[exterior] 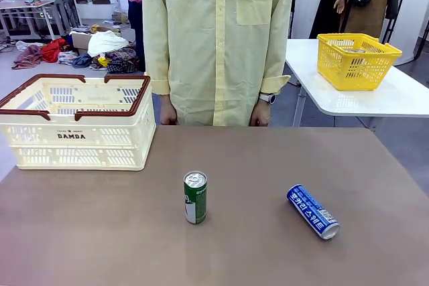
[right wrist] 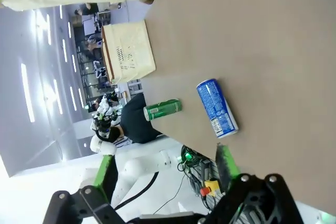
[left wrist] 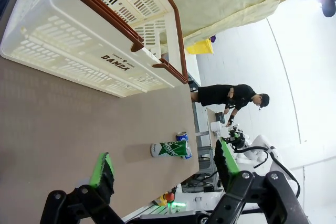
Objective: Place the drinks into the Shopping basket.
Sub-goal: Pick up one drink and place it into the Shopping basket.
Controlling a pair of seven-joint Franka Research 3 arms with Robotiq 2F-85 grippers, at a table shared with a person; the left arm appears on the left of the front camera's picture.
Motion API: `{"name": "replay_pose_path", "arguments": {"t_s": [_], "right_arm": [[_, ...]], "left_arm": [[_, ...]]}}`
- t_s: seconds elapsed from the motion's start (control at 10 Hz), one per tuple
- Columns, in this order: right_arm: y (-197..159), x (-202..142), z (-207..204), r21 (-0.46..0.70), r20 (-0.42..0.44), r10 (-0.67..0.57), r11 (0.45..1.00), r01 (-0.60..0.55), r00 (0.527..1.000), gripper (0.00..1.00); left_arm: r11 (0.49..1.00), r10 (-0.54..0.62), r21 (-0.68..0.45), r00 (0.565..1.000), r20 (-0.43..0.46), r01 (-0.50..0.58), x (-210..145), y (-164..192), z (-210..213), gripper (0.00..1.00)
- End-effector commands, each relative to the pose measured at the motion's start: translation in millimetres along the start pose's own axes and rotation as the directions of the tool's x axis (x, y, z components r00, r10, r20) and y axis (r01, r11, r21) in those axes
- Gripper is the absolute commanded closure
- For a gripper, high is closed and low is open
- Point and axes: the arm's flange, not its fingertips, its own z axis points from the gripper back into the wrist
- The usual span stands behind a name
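Drinks (right wrist: 217, 107) just beyond right tool (right wrist: 167, 165)

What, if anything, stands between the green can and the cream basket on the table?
Nothing visible does: only bare table lies between the upright green can and the basket. The blue can lies on its side, off to the green can's other side.

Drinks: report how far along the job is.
Done: nothing. The green can stands and the blue can lies on the table, outside the Shopping basket. In hand: nothing; the left gripper and right gripper are open and empty. Left: both cans.
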Motion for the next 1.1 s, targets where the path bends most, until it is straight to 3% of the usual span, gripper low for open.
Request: {"name": "replay_pose_path", "arguments": {"t_s": [0.0, 0.3, 0.4, 0.5, 0.6, 0.7, 0.9, 1.0], "right_arm": [[3.9, -5.4, 8.1, 0.041, -0.015, 0.003, 0.999, -0.003, 1.000, 0.00], [3.9, -5.4, 8.1, 0.041, -0.015, 0.003, 0.999, -0.003, 1.000, 0.00], [3.9, -5.4, 8.1, 0.041, -0.015, 0.003, 0.999, -0.003, 1.000, 0.00], [3.9, -5.4, 8.1, 0.041, -0.015, 0.003, 0.999, -0.003, 1.000, 0.00], [3.9, -5.4, 8.1, 0.041, -0.015, 0.003, 0.999, -0.003, 1.000, 0.00], [3.9, -5.4, 8.1, 0.041, -0.015, 0.003, 0.999, -0.003, 1.000, 0.00], [3.9, -5.4, 8.1, 0.041, -0.015, 0.003, 0.999, -0.003, 1.000, 0.00], [3.9, -5.4, 8.1, 0.041, -0.015, 0.003, 0.999, -0.003, 1.000, 0.00]], "left_arm": [[1.000, -0.016, -0.014, 1.000, 0.002, 0.016, 0.1, 0.5, 1.3, 0.00], [1.000, 0.000, 0.000, 1.000, 0.000, 0.000, 0.0, 0.0, 0.0, 0.00], [0.991, 0.094, 0.090, 0.995, 0.020, -0.096, -5.1, -26.1, -2.9, 0.00], [0.986, -0.030, 0.166, 0.999, -0.024, 0.034, -10.0, -88.5, -17.3, 0.00], [0.942, -0.164, 0.280, 0.982, -0.093, 0.184, -19.2, -146.0, -41.7, 0.00], [0.868, -0.306, 0.329, 0.923, -0.235, 0.371, -34.2, -216.8, -88.0, 0.00], [0.770, -0.406, 0.275, 0.775, -0.484, 0.575, -60.2, -281.0, -170.7, 0.00], [0.723, -0.441, 0.205, 0.669, -0.598, 0.660, -82.9, -304.2, -218.0, 0.00]]}}
